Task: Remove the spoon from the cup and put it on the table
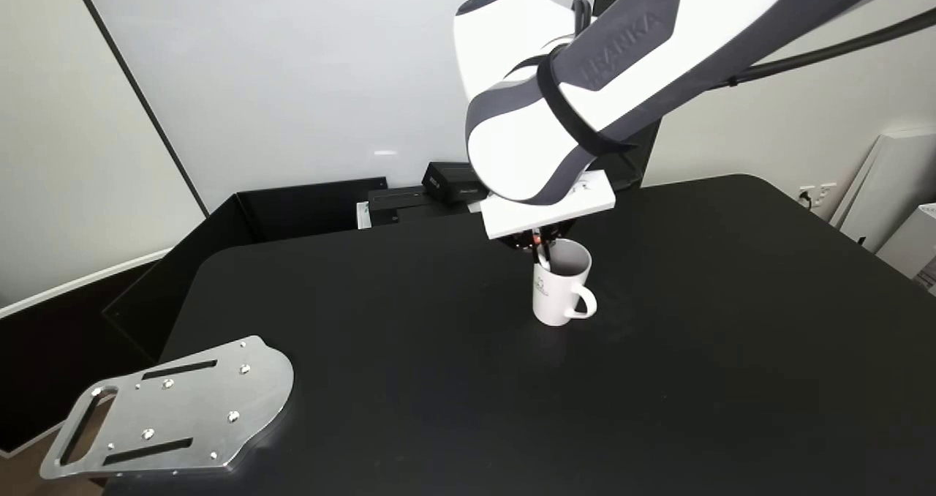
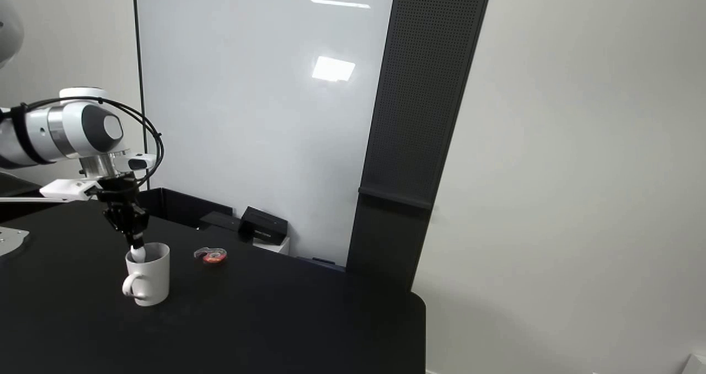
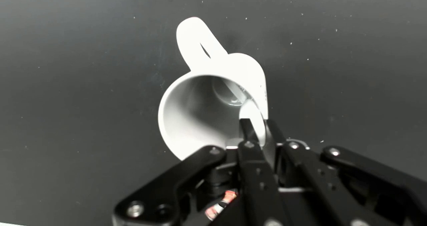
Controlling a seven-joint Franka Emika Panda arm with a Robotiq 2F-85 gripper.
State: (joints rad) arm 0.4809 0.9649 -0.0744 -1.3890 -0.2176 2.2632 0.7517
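The white cup (image 1: 557, 297) stands upright on the black table (image 1: 409, 379). It also shows in an exterior view (image 2: 154, 280) and in the wrist view (image 3: 245, 67), its handle at the top there. The white spoon (image 3: 252, 110) is in the cup, handle down, leaning on the rim, with its bowl (image 2: 138, 255) at rim height. My gripper (image 3: 257, 127) points down at that rim, fingers close together with the spoon bowl between them. It is still closing on the spoon. The lower fingers hide part of the bowl. I cannot tell whether the fingers touch the rim.
A small red tape dispenser (image 2: 214, 255) lies on the table beside the cup, partly seen behind the gripper in the wrist view (image 3: 221, 204). A grey metal plate with holes (image 1: 197, 397) lies at the table's edge. Black boxes (image 2: 263, 225) stand behind the table by the wall.
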